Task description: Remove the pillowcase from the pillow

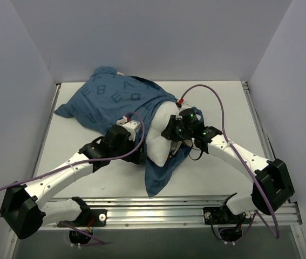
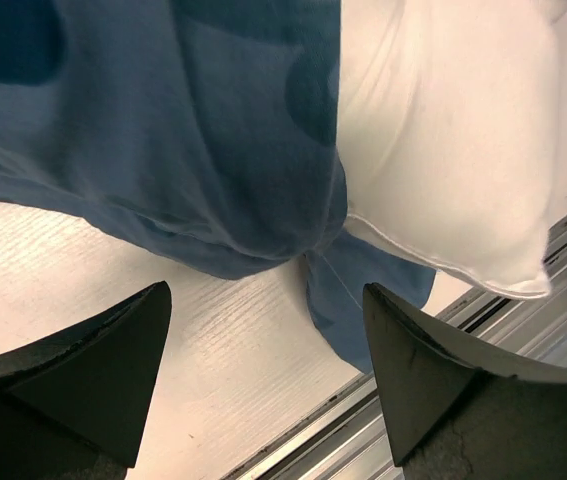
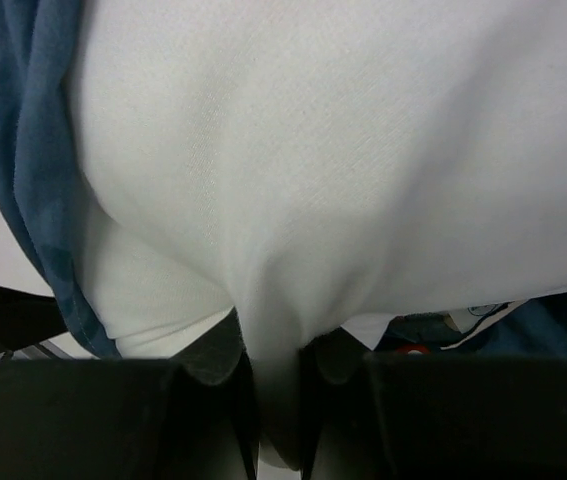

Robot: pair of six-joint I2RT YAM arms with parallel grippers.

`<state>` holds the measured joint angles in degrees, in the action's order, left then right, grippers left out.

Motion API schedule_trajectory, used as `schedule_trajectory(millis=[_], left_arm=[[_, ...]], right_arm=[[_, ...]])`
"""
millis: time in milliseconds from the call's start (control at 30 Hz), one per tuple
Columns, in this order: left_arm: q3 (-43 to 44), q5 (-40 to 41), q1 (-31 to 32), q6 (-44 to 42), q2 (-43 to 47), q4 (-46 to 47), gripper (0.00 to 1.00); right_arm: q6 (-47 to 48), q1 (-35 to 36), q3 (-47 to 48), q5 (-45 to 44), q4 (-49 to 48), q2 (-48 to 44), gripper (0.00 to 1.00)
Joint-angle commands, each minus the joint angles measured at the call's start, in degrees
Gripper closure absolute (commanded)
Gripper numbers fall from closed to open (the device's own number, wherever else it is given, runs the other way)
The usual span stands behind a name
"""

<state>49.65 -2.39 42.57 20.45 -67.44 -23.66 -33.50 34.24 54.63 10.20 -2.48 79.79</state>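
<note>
The dark-blue pillowcase (image 1: pixel 115 97) with printed letters lies across the back left of the table, and a loose flap (image 1: pixel 161 175) trails toward the front. The white pillow (image 1: pixel 161 135) sticks out of its near end. My right gripper (image 1: pixel 173 135) is shut on a fold of the pillow (image 3: pixel 363 180), with the fabric pinched between its fingers (image 3: pixel 208 355). My left gripper (image 1: pixel 136 154) is open and empty just left of the pillow, well above the table. In its view the pillowcase (image 2: pixel 183 130) hangs beside the bare pillow (image 2: pixel 443 140), both beyond the fingertips (image 2: pixel 143 330).
The white tabletop (image 1: pixel 217 108) is walled at the back and both sides. A metal rail (image 1: pixel 196 208) runs along the front edge, also seen in the left wrist view (image 2: pixel 383 420). Purple cables loop over both arms.
</note>
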Motion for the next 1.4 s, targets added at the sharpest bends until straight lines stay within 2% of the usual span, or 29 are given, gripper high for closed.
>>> schedule_trajectory(millis=[0,267,533,633,667,733,767,867,1000,1133,1367], left_arm=[[0.89,-1.65,1.29,-0.85,-1.63,1.94,0.15],[0.36,0.01,2.87,-0.41,-6.38,6.87,0.16],[-0.16,8.10,2.87,2.14,-11.04,11.00,0.28],[-1.83,10.56,2.96,5.12,-11.31,14.60,0.42],[-2.62,11.26,2.87,5.74,-11.31,15.56,0.53],[-3.33,13.55,2.79,7.32,-11.14,17.50,0.65],[-3.85,15.03,2.87,7.76,-11.13,18.64,0.77],[-4.21,18.99,2.52,10.40,-11.31,18.83,0.97],[-3.77,28.11,0.86,15.14,-12.80,16.37,0.98],[-2.54,33.32,-3.96,23.82,-15.44,11.72,0.98],[-1.22,35.00,-13.28,32.63,-19.92,11.00,0.98]], right_arm=[[0.63,0.48,5.21,-1.85,-0.77,-2.45,1.00],[-0.08,0.74,6.19,-2.46,0.90,-2.97,1.00],[-0.96,1.36,6.01,-2.55,0.99,-4.03,1.00],[-1.05,1.36,5.93,-2.37,1.25,-4.64,1.00],[-1.05,1.36,5.93,-2.29,1.51,-5.08,1.00],[-0.87,1.36,6.19,-2.11,2.04,-5.87,1.00],[-0.87,1.36,6.28,-1.76,2.22,-6.13,1.00],[-0.61,1.36,6.98,0.61,4.93,-7.36,1.00],[0.45,1.27,10.39,4.21,9.24,-9.73,1.00],[2.99,1.18,14.44,7.29,17.48,-13.16,1.00],[6.95,-1.89,18.32,12.12,29.36,-18.88,1.00]])
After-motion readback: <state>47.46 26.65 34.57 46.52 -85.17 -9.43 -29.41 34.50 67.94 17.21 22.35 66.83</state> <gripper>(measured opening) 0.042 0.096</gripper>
